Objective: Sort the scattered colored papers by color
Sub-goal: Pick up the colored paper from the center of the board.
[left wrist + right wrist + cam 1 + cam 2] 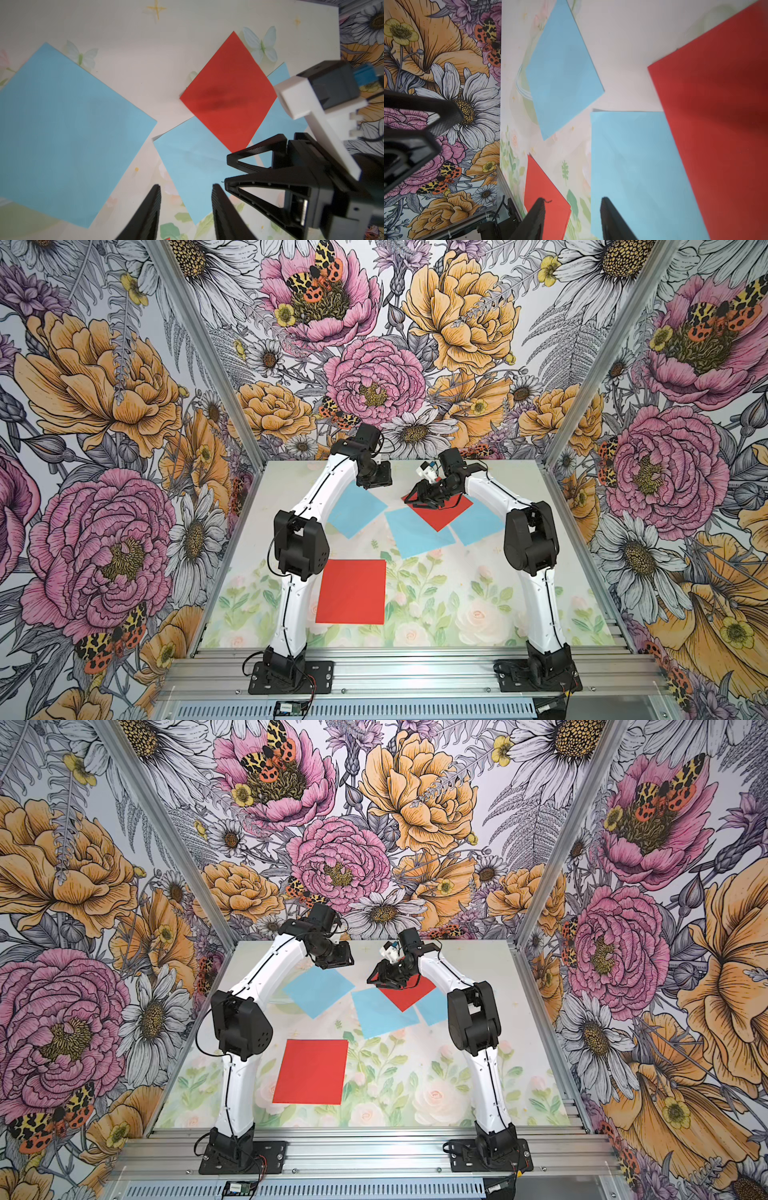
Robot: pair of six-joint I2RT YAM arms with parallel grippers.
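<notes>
A red paper (351,591) lies at the front left; in the right wrist view its edge (546,187) looks doubled. Farther back lie three blue papers: left (357,510), middle (415,533) and right (478,524). Another red paper (440,512) overlaps the middle and right blue ones. My left gripper (186,186) hangs open and empty above the gap between the left blue paper (68,133) and the middle blue paper (193,158). My right gripper (573,199) is open and empty too, hovering by the back red paper's (720,124) left corner.
The two grippers are close together at the back of the table, left gripper (374,483) and right gripper (415,499). Flowered walls (124,406) enclose three sides. An aluminium rail (415,672) with both arm bases runs along the front edge.
</notes>
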